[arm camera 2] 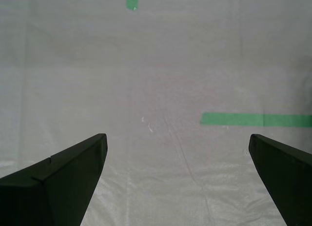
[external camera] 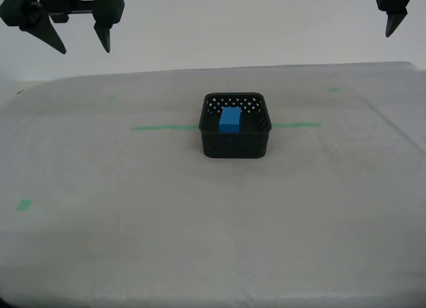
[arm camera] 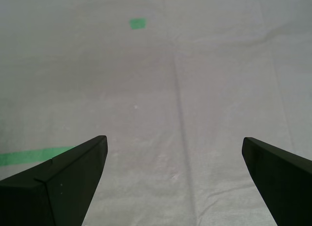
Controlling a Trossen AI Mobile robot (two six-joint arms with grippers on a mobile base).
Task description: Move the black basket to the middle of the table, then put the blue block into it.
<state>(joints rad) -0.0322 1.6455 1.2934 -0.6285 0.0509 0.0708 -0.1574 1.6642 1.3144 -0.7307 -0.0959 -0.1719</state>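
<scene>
While both arms hang up high and away, the black basket (external camera: 235, 125) sits near the middle of the worktop (external camera: 133, 241), right on the long green tape line (external camera: 164, 128). The blue block (external camera: 229, 120) is inside the basket, resting on its floor, close to the middle. So it looks like both jobs are done: the basket is in the middle and the block is in it. I do not think anything is left to do, except maybe for the arms to rest. One gripper (external camera: 64, 38) hangs at the top of the exterior view's left, and only one finger tip of another shows at the top of the exterior view's right. I cannot tell from the wrist views which arm is which. My first gripper (arm camera: 174, 179) has its fingers (arm camera: 58, 187) wide apart, with nothing between them but bare worktop below and a small green tape mark (arm camera: 137, 23) farther off. My second gripper (arm camera 2: 178, 179) is the same, its fingers wide apart, holding nothing and touching nothing, with a bit of green tape line below.
</scene>
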